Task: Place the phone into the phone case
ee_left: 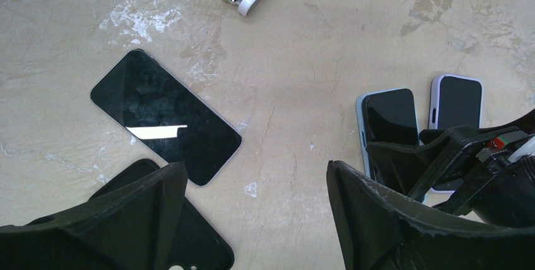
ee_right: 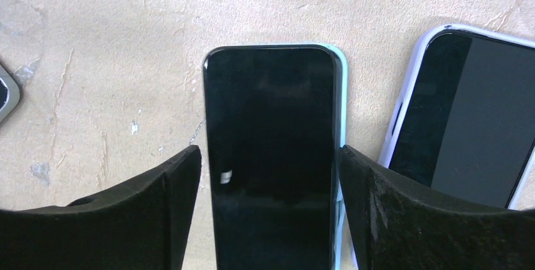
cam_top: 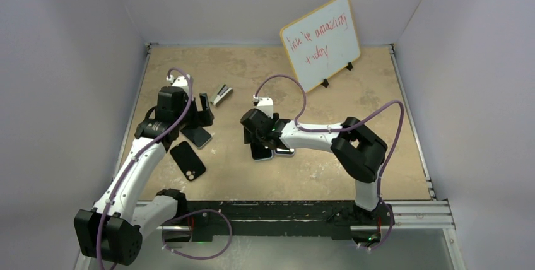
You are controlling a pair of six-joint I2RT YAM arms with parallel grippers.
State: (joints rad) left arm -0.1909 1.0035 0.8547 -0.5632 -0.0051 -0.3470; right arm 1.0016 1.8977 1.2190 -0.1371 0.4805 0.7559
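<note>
— How do the arms sit?
— The left arm (cam_top: 134, 170) stretches forward, and the left gripper (ee_left: 255, 178) points down with its fingers wide apart.
— And the other?
— The right arm (cam_top: 314, 136) folds inward toward the centre. The right gripper (ee_right: 270, 156) also faces down, jaws parted.

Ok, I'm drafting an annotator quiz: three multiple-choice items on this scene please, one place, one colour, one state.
1. Where does the whiteboard stand? A) near edge B) far right of the table C) far left
2. The case between the right gripper's fingers is: A) red B) light blue C) green
3. The left gripper is: A) open, empty B) shut on a phone C) shut on a stapler
B: it stands at the back right. B: pale blue rim around the phone. A: fingers apart, nothing between.
</note>
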